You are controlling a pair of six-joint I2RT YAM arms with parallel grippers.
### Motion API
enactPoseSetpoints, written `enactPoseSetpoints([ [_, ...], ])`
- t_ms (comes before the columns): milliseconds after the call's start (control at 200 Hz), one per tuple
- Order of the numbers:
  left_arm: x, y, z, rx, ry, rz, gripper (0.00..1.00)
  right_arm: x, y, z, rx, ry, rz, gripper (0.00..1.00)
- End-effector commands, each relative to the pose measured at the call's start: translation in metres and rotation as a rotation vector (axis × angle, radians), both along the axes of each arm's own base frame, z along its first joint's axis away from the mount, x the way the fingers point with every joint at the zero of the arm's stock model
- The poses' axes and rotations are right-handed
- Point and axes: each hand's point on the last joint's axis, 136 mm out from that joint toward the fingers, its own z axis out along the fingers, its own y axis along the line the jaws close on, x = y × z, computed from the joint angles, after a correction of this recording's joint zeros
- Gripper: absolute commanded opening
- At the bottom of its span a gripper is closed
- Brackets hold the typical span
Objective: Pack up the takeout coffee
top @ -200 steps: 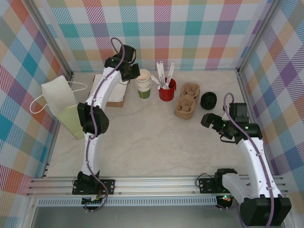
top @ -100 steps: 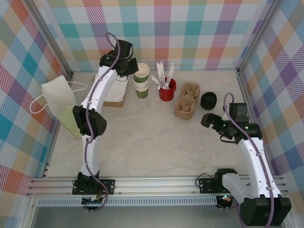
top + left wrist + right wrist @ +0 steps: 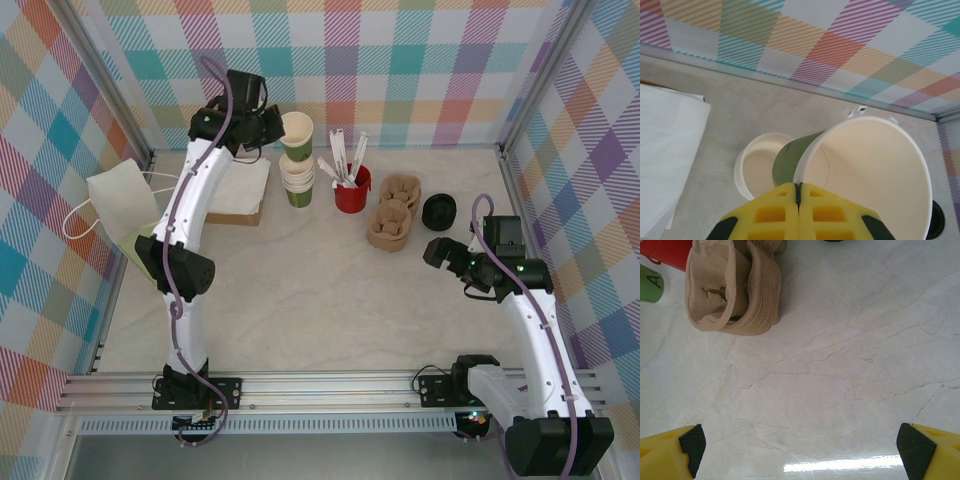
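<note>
Takeout coffee cup [image 3: 297, 135] — lidless, olive-green — hangs over the cup stack [image 3: 300, 182] at twelve o'clock, rim pinched by the left gripper [image 3: 273, 126]; right gripper [image 3: 437, 250] gapes at three o'clock.

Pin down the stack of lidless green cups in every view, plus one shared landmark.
Top external: stack of cups at the back, left of the red cup.
Left wrist: lower left, under the single cup in the left claw.
Right wrist: green sliver, upper left edge.
Landmark: marbled tabletop.
</note>
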Motion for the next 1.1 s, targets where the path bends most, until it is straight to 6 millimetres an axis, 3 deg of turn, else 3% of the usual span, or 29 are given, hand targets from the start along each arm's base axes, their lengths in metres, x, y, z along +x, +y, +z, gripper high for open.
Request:
enactPoseSetpoints([
  [0,-0.029,0.004,0.058,-0.056,-0.1,-0.033,0.0,-0.001,0.002,0.012,0.018,-0.022,-0.002,1.0],
  [140,-0.053,0.001,0.068,-0.076,-0.102,-0.077,0.0,0.0,0.003,0.012,0.034,-0.025,-0.007,1.0],
  [460,-0.112,-0.003,0.065,-0.102,-0.089,-0.141,0.0,0.001,0.007,0.015,0.061,-0.027,-0.01,1.0],
  [785,-0.161,-0.007,0.029,-0.081,-0.026,-0.185,0.0,-0.007,0.007,0.014,0.062,-0.026,-0.012,1.0],
  [1095,-0.188,-0.023,-0.04,-0.09,0.08,-0.224,0.0,-0.018,0.008,0.007,0.077,-0.011,-0.015,1.0],
])
